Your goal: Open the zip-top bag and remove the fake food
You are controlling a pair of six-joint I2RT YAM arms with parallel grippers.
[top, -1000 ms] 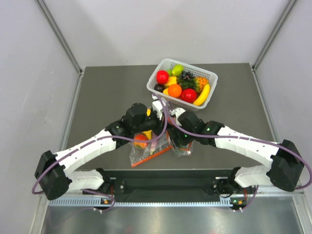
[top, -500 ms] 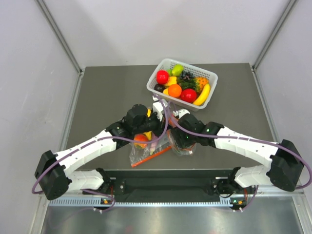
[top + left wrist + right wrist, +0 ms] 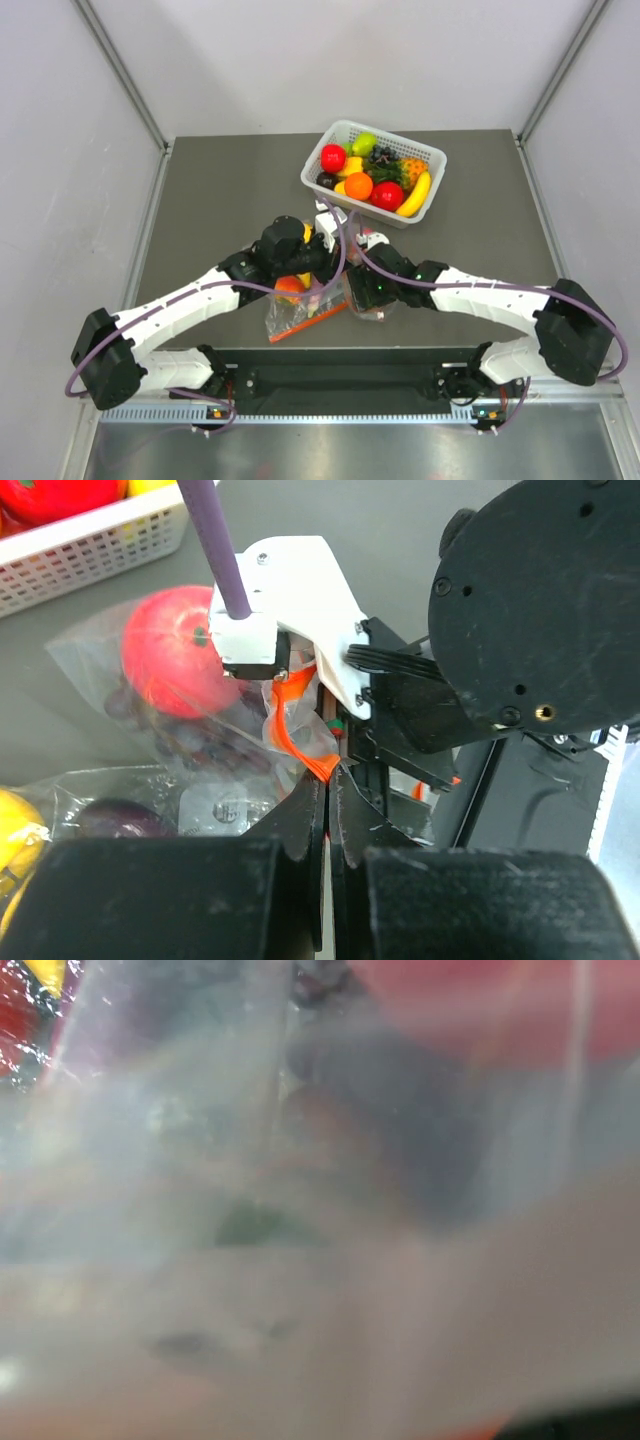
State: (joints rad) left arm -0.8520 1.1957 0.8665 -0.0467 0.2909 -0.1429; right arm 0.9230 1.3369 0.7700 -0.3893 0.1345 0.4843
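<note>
The zip-top bag [image 3: 150,645] is clear and crinkly. It holds the fake food: a red apple [image 3: 175,665] and dark purple grapes [image 3: 185,740] show through it. Its orange zip strip [image 3: 290,715] rises to my left gripper [image 3: 328,778], which is shut on the strip's end. The right gripper's wrist [image 3: 300,600] sits right behind the strip; its fingers are hidden. In the top view both grippers meet over the bag [image 3: 372,305], the left gripper [image 3: 335,278] beside the right gripper [image 3: 352,288]. The right wrist view shows only blurred plastic [image 3: 320,1260] against the lens.
A second clear bag [image 3: 292,318] with a lemon [image 3: 15,830] and an eggplant [image 3: 115,815] lies under the left gripper, its orange strip toward the table's near edge. A white basket [image 3: 432,200] of fruit stands behind the grippers.
The right arm has swung in toward the left gripper, its elbow moving left. The left arm has held still with the strip.
</note>
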